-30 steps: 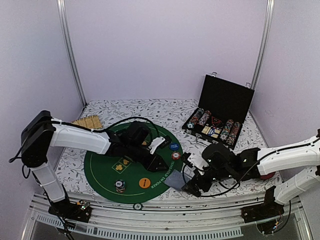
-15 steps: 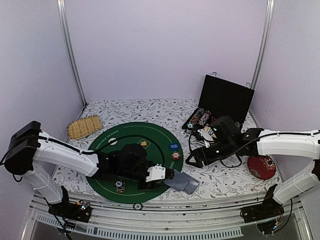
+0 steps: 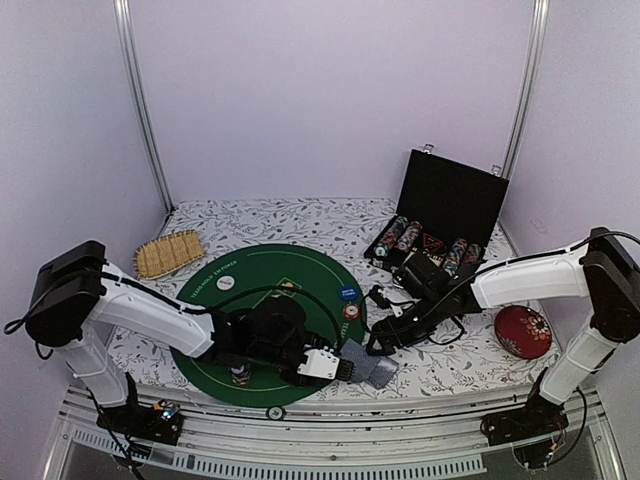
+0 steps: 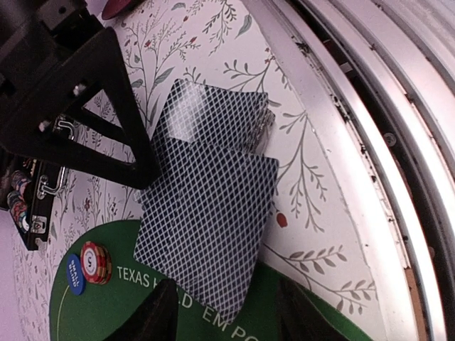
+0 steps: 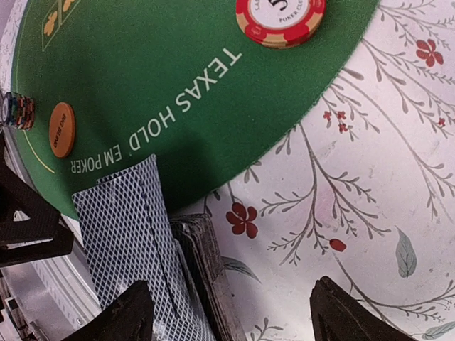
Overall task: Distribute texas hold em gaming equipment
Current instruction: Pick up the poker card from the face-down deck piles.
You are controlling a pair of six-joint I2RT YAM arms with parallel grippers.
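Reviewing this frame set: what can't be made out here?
Faces of the blue-grey patterned playing cards: back up in every view.
Multicoloured poker chip stack: top view, partly behind the left arm.
Chips in the open black case: top view, too small, right arm overlaps.
Red-and-white round chip: right wrist view, cut by the top edge.
Whether the left end effector touches a card: left wrist view, fingers blurred at the bottom edge.

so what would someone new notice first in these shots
The round green poker mat fills the middle of the table, with the left gripper low at its near right edge beside a small pile of blue-backed cards. At the back right a black chip case stands open, and a red round disc lies at the far right.
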